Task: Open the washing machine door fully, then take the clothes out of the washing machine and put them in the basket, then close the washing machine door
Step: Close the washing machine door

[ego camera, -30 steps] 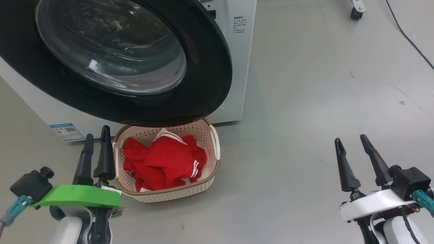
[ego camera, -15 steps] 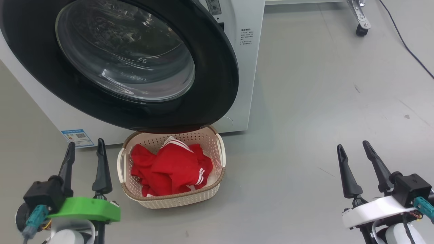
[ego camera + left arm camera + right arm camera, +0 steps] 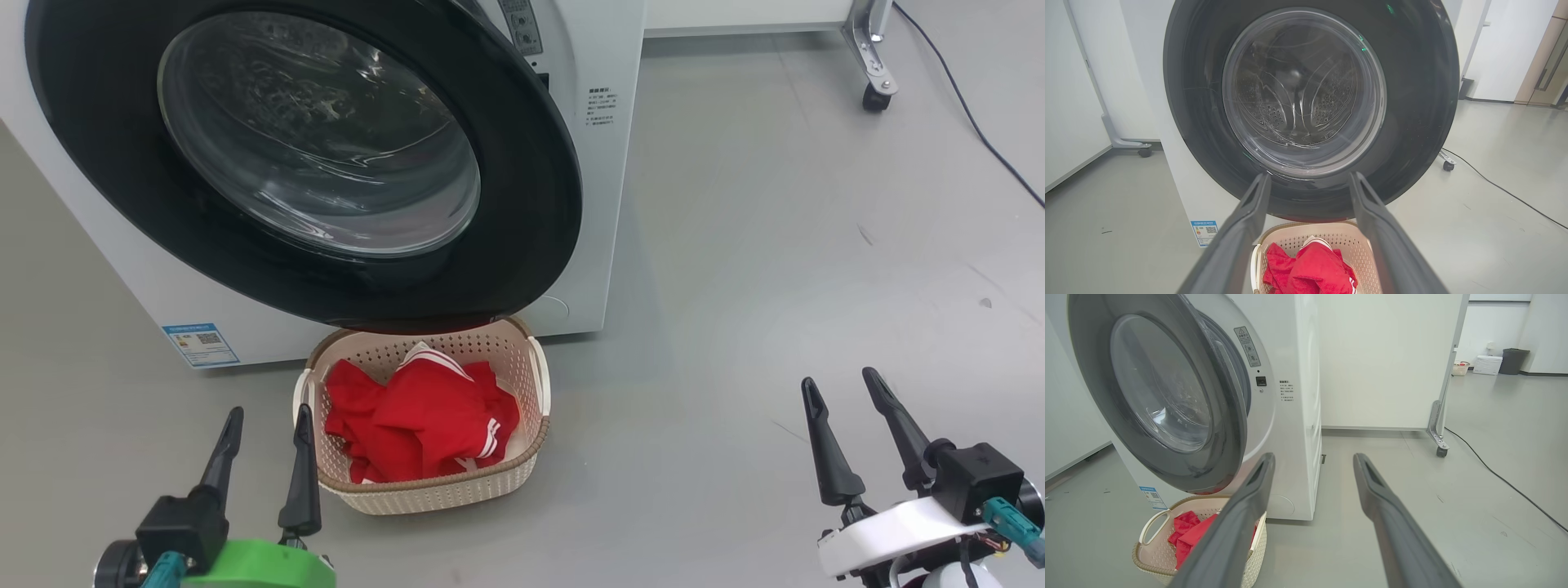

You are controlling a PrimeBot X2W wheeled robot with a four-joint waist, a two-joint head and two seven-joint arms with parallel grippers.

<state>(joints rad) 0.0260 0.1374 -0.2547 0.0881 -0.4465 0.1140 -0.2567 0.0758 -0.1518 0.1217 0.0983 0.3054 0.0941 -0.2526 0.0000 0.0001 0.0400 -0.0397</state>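
The washing machine is a white box with its black-rimmed washing machine door partly open, swung out from its front, a clear gap showing at the door in the right wrist view. Below the door, the cream basket sits on the floor holding the red clothes. My left gripper is open and empty just left of the basket, pointing at the door. My right gripper is open and empty, far to the right over bare floor.
Grey floor spreads right of the machine. A white wheeled partition with a caster and a black cable lie at the back right. A blue sticker marks the machine's lower front.
The head camera has shifted, so the machine and basket sit lower in the picture. My left gripper has drawn back toward me beside the basket. Both grippers have stayed open.
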